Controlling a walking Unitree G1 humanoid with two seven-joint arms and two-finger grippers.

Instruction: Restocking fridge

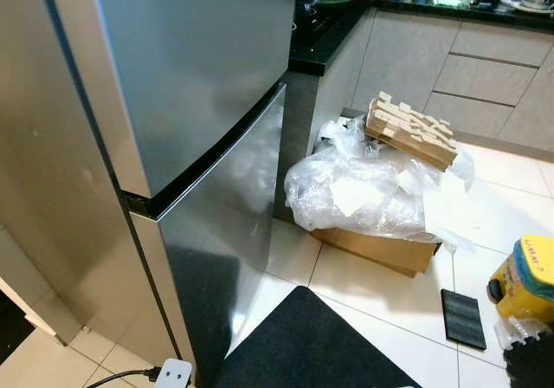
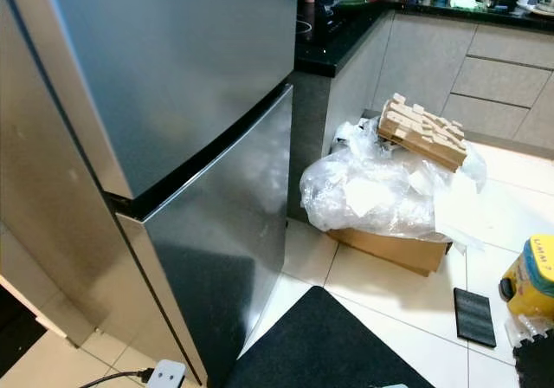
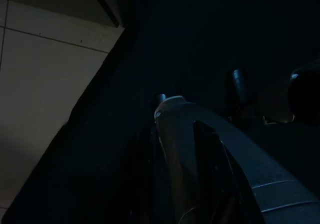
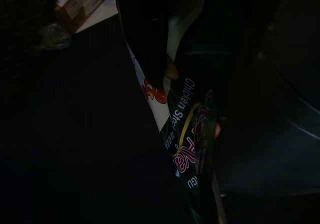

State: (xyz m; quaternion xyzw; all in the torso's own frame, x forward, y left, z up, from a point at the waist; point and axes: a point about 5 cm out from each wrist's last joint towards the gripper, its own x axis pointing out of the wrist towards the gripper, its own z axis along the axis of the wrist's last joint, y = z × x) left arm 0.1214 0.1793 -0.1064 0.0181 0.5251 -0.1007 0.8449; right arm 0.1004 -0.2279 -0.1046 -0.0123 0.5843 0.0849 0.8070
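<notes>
Robot faces a closed fridge [image 1: 199, 145], carrying a stock carton.

The right gripper [image 4: 165, 74] pinches the chicken stock carton [image 4: 185, 134] low, ready for shelving; the left gripper's [image 3: 200, 149] state is unclear.

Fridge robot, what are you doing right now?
The robot stands facing the tall steel fridge, and both of its doors are shut. In the dark right wrist view, the right gripper holds a chicken stock carton, so that looks like the thing to be put away. The left arm hangs idle over the black mat. Beside the fridge a cardboard box covered in clear plastic sits on the floor. Nothing has gone inside yet.
</notes>
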